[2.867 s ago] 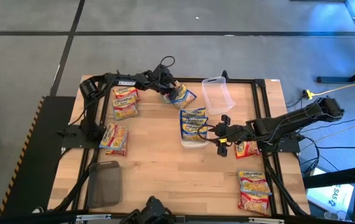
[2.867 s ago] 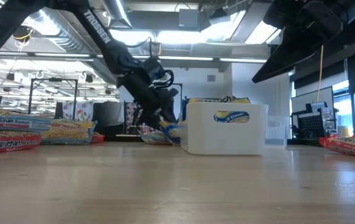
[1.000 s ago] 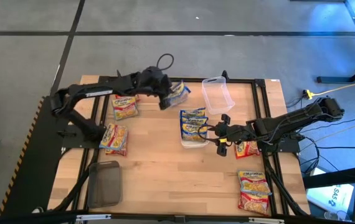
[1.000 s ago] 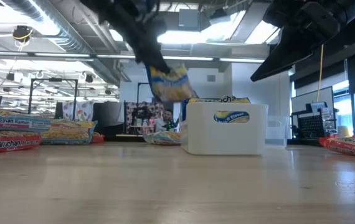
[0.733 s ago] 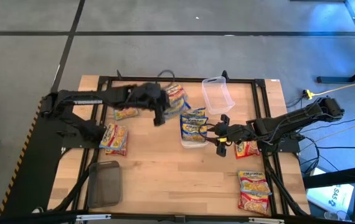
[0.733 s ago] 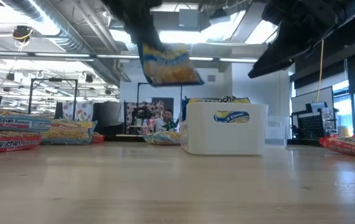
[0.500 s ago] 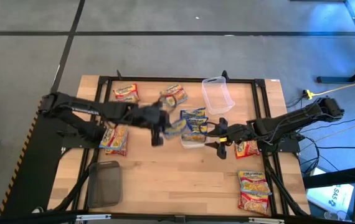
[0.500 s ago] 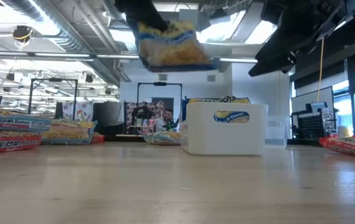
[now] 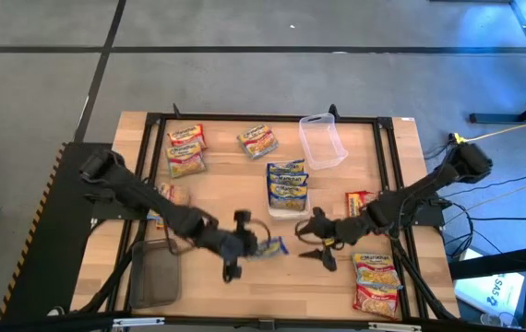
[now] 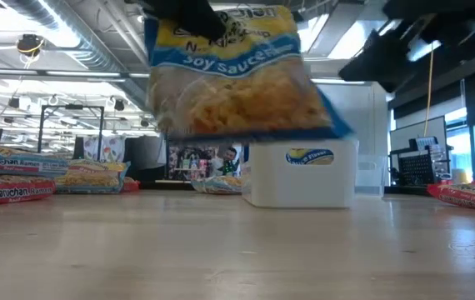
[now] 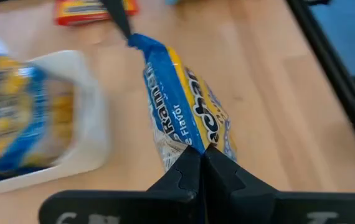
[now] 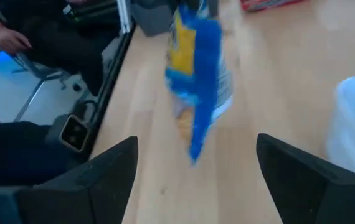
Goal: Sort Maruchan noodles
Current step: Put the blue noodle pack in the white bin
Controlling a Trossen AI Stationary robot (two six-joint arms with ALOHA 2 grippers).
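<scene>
Risk sits mainly with the blue-bordered noodle packet (image 9: 268, 246), pinched by one thin edge in the closed jaws of the left gripper (image 9: 245, 245), low and centre in the overhead picture. In the left wrist view the packet (image 11: 184, 112) hangs out past the jaws, held only at its seam, so it could probably slip or swing free if the arm moves sharply.

A second hazard is the right gripper (image 9: 311, 242), jaws spread wide, just beside the packet and pointing at it from the right of the overhead frame. In the right wrist view the packet (image 12: 197, 74) dangles between the open fingers (image 12: 109, 180) but farther off, not touching them. If both arms close in together they could collide or crush the crisp noodles inside.

Around them, a white tray (image 9: 287, 212) at the centre of the tabletop (image 9: 217, 184) holds blue-bordered packets (image 9: 286, 181). A clear tub (image 9: 322, 140) stands near the upper centre. Loose packets lie at upper left (image 9: 185, 149), upper centre (image 9: 257, 140) and left (image 9: 173, 195); a red-bordered one (image 9: 356, 199) lies right of the tray, and more (image 9: 375, 277) sit at lower right. A dark mesh bin (image 9: 155, 273) rests at lower left.

The white tray lies close above the held packet in the frame, so a low swing toward it could catch the tray's wall. In the right wrist view a person's hand (image 12: 6, 38) shows beyond the tabletop edge.
</scene>
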